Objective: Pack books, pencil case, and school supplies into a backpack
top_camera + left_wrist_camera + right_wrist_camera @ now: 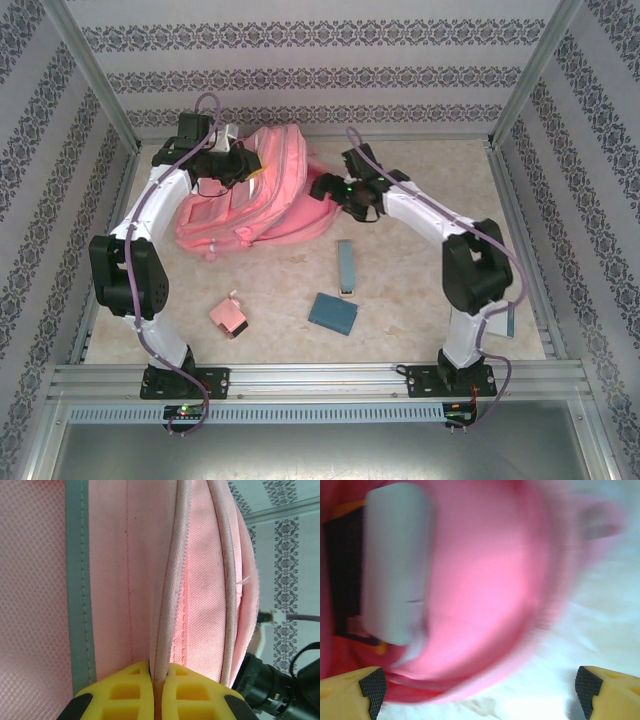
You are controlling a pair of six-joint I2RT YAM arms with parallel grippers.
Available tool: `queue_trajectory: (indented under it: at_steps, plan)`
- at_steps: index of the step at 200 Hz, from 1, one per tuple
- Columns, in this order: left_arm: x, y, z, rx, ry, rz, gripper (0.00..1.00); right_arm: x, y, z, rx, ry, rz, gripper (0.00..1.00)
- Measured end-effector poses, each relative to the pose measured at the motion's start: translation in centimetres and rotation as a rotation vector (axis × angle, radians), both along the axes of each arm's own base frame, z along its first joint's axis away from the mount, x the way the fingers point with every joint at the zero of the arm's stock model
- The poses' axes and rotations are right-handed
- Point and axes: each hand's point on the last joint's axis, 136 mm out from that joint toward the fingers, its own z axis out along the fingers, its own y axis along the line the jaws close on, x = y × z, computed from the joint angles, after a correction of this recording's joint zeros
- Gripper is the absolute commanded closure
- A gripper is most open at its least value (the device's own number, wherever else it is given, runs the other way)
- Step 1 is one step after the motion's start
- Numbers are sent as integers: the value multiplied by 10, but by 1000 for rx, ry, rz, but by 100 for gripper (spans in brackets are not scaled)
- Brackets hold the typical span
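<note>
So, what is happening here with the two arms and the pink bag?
The left gripper is shut on a seam of the pink backpack. The right gripper hangs open at the bag's mouth, where a pale pencil case seems to lie inside. A pink box, teal block and teal bar lie on the table, unpacked.

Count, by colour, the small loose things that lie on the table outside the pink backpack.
Pink: 1, the boxy piece
Teal: 2, the slim light bar and the dark block
Grey-blue: 1, the flat rectangle, partly hidden at the right
Total: 4
</note>
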Motion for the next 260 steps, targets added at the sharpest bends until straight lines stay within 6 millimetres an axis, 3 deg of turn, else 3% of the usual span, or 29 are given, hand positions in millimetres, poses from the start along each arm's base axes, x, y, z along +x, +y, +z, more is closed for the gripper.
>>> queue_trajectory:
  at_steps: [53, 79, 106, 121, 178, 229, 260]
  plan:
    - [-8, -3, -37, 24, 63, -29, 99, -63, -124, -7, -143, 32, -240, 2]
    - [-8, -5, -46, 29, 77, -40, 94, -77, -153, -16, -180, 46, -309, 2]
    - [-8, -7, -51, 25, 84, -50, 89, -138, -230, -46, -271, 177, -518, 2]
    - [-8, -8, -52, 26, 83, -56, 82, -161, -253, -56, -293, 226, -604, 2]
    - [-6, -6, -53, 39, 77, -51, 66, -220, -287, -76, -291, 288, -803, 2]
    - [-5, -4, -53, 48, 73, -43, 59, -243, -289, -97, -262, 355, -863, 2]
    - [-5, -4, -51, 48, 69, -43, 60, -242, -282, -115, -236, 421, -829, 2]
